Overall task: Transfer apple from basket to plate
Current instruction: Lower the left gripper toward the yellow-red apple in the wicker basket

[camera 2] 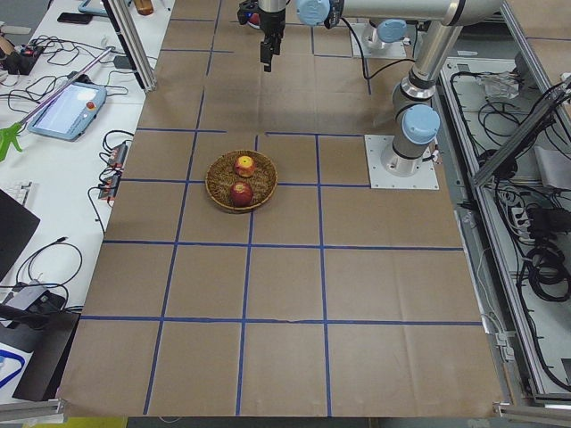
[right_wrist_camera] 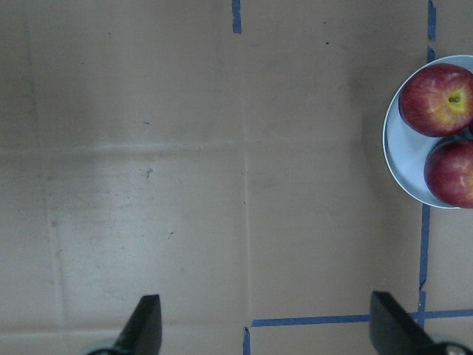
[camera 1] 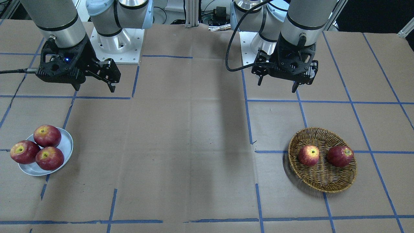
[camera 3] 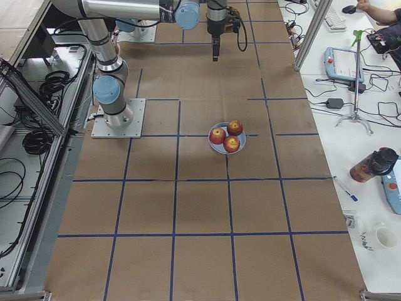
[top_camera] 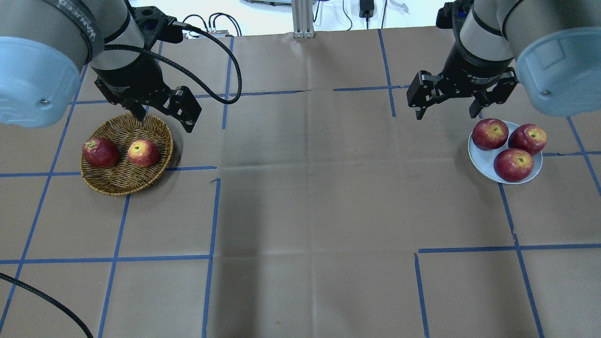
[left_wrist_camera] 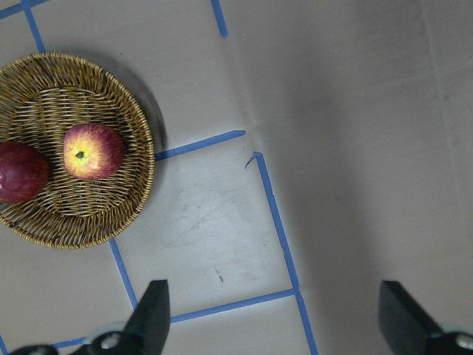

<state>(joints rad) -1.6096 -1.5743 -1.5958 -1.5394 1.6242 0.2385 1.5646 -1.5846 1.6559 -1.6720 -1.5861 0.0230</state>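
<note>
The wicker basket (top_camera: 127, 180) holds two apples: the paler, yellow-streaked apple (top_camera: 143, 153) and a darker red one (top_camera: 100, 152). They also show in the front view, the basket (camera 1: 323, 181), the pale apple (camera 1: 309, 155) and the dark one (camera 1: 340, 156), and in the left wrist view as the apple (left_wrist_camera: 93, 151) in the basket (left_wrist_camera: 74, 214). The grey-white plate (top_camera: 483, 162) holds three red apples. My left gripper (top_camera: 164, 116) is open and empty, above the table beside the basket's far rim. My right gripper (top_camera: 448, 112) is open and empty, raised left of the plate (right_wrist_camera: 403, 166).
Brown paper with blue tape grid lines covers the table. The arm bases and cables (camera 1: 116, 42) stand at the robot's edge. In the side views, tablets, cables and a bottle (camera 3: 374, 164) lie on benches off the table's ends.
</note>
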